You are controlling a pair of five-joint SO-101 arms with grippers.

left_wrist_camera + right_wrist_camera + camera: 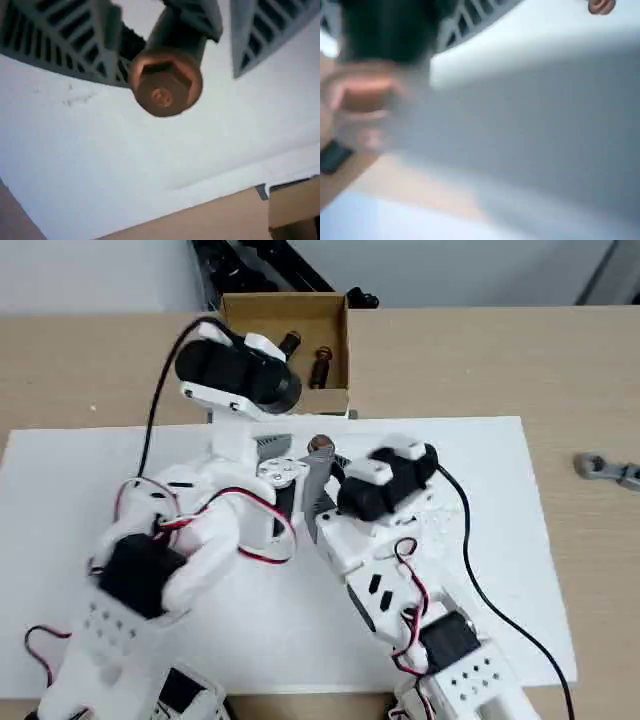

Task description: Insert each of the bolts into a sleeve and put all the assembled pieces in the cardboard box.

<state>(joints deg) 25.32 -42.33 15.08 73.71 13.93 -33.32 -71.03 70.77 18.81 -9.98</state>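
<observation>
A copper bolt [320, 445] with a hex head [165, 85] hangs above the white mat [480, 540], between the two arms. My right gripper [318, 462] points up at it from below, its grey fingers [315, 490] shut on the bolt. My left gripper [177, 30] stands open around the bolt, with a gap at one grey finger [265, 35]. In the right wrist view a copper blur [365, 92] lies under a dark shape. The cardboard box [235, 315] sits at the table's far edge and holds two assembled pieces [322, 365].
A metal tool [605, 470] lies on the bare wood at the right. The left arm's black motor [235, 375] hangs beside the box's near wall. A small copper piece [601, 6] shows far off in the right wrist view.
</observation>
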